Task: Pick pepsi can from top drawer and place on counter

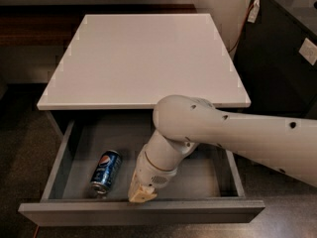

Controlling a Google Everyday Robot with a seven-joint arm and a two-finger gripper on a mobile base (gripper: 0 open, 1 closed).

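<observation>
The pepsi can (106,171) lies on its side in the left half of the open top drawer (55,175), silver end toward the drawer front. My gripper (141,195) reaches down into the drawer just right of the can, close to the inside of the drawer front, a short gap from the can. The white counter (148,58) spreads above and behind the drawer, with nothing on it.
My white arm (237,133) crosses from the right over the drawer's right half. A dark cabinet (282,53) with a cable stands at the right. A dark wooden ledge (39,21) runs along the back left. Dark floor surrounds the drawer.
</observation>
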